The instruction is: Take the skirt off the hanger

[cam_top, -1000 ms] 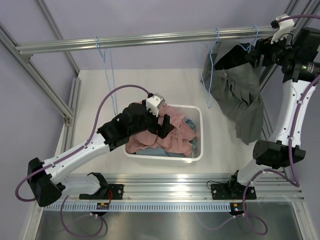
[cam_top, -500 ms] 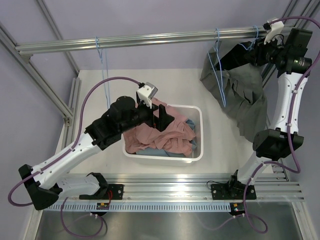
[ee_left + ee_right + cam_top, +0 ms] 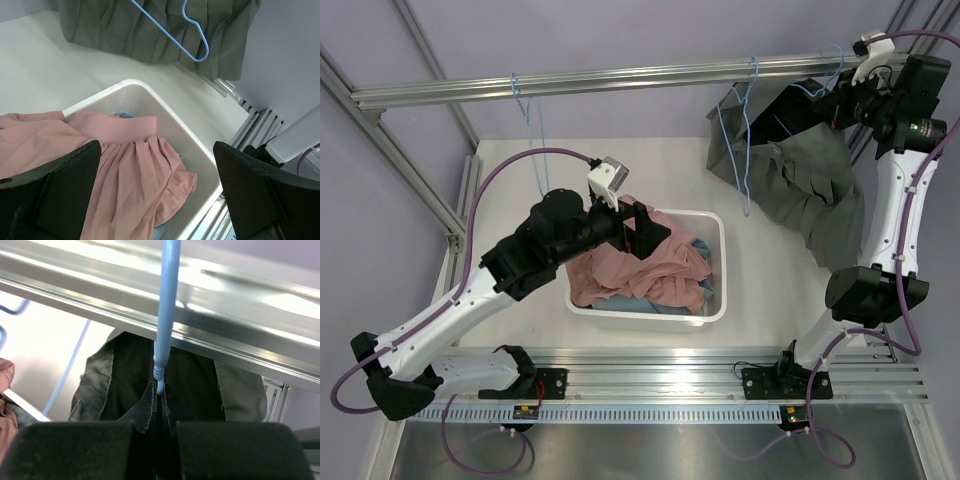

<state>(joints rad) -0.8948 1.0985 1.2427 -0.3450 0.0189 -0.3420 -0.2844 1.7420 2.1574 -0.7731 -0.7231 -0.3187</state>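
Note:
A dark grey skirt [image 3: 800, 190] hangs from a blue hanger [image 3: 747, 150] hooked on the rail at the back right. My right gripper [image 3: 832, 100] is up at the rail, at the skirt's top edge. In the right wrist view its jaws [image 3: 156, 440] are shut on the blue hanger, with the skirt behind it. My left gripper [image 3: 645, 232] hovers open over the bin, holding nothing. The left wrist view shows the skirt [image 3: 150, 30] and hanger [image 3: 192, 37] beyond the bin.
A white bin [image 3: 720, 285] in the middle of the table holds a pink garment [image 3: 640, 270] over something light blue. A second blue hanger [image 3: 525, 110] hangs empty at the rail's left. The aluminium rail [image 3: 620, 78] spans the back; frame posts stand on both sides.
My right gripper has shut on the blue hanger. The skirt and hanger swung leftwards. My left arm rose and drew back slightly from the bin, still open.

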